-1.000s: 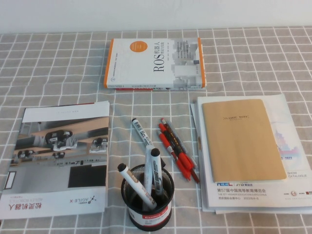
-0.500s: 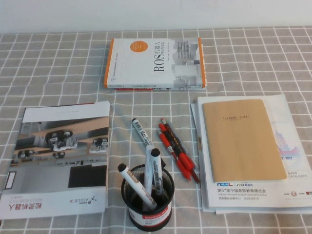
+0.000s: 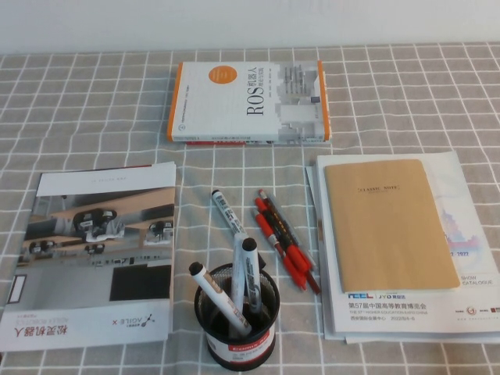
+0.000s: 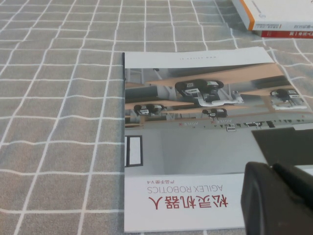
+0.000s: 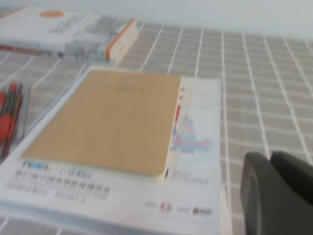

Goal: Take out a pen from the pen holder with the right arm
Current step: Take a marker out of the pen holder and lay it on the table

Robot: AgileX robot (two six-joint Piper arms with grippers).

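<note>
A black mesh pen holder (image 3: 237, 324) stands at the table's near edge in the high view, with two white black-capped markers (image 3: 221, 301) leaning in it. Just beyond it a loose white marker (image 3: 226, 209) and several red pens (image 3: 281, 250) lie on the cloth. Neither arm shows in the high view. My left gripper (image 4: 271, 169) hovers shut over the AgileX brochure (image 4: 195, 147), holding nothing. My right gripper (image 5: 270, 159) is shut and empty, near the corner of the catalogue (image 5: 195, 166) under the tan notebook (image 5: 112, 117). The red pens (image 5: 7, 117) edge into that view.
A ROS book (image 3: 248, 101) lies at the back centre. The brochure (image 3: 98, 258) covers the left side. The tan notebook (image 3: 387, 223) on stacked catalogues (image 3: 461, 305) fills the right. Grey checked cloth (image 3: 78, 109) covers the table.
</note>
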